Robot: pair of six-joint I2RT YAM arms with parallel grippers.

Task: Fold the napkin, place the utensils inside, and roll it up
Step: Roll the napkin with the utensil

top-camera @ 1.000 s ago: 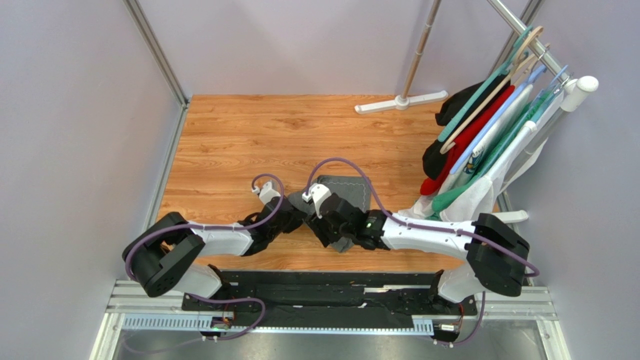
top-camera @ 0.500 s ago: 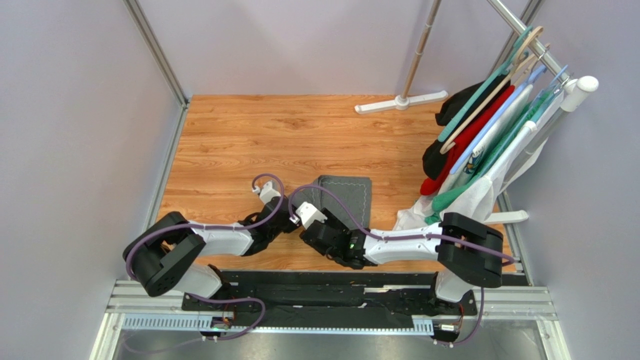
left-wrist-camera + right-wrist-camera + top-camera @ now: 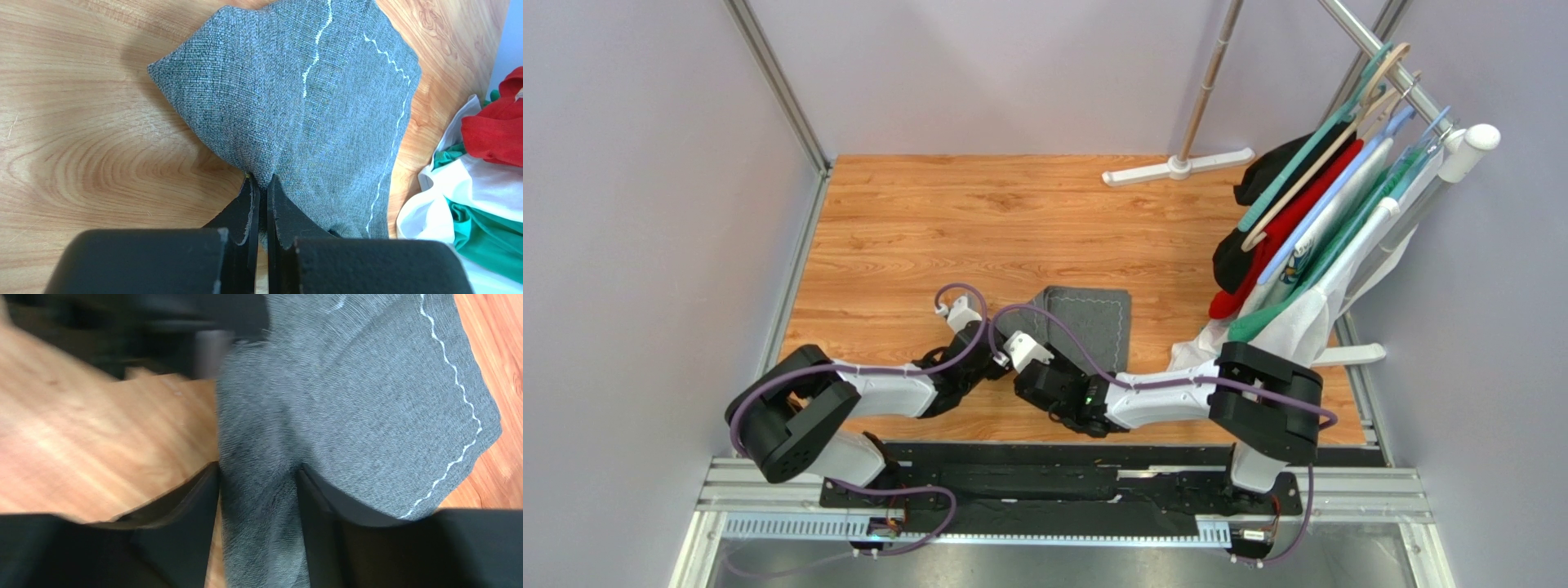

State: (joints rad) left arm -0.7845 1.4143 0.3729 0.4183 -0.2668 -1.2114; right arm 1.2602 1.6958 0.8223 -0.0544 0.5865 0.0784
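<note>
One dark grey, felt-like square napkin (image 3: pixel 1090 321) with pale stitched edging is being handled mid-table on the wood-grain tabletop (image 3: pixel 916 221). Its near fold is being pinched by the tightly closed left gripper (image 3: pixel 259 188), while a thick ridge is being closed on by the right gripper (image 3: pixel 258 474), jaws half apart.

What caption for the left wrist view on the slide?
Left hand shut on an edge of the grey napkin on the wooden table, garments at right.

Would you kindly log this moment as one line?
left hand: shut on napkin | right hand: astride napkin fold, grip unclear | utensils: not seen
</note>
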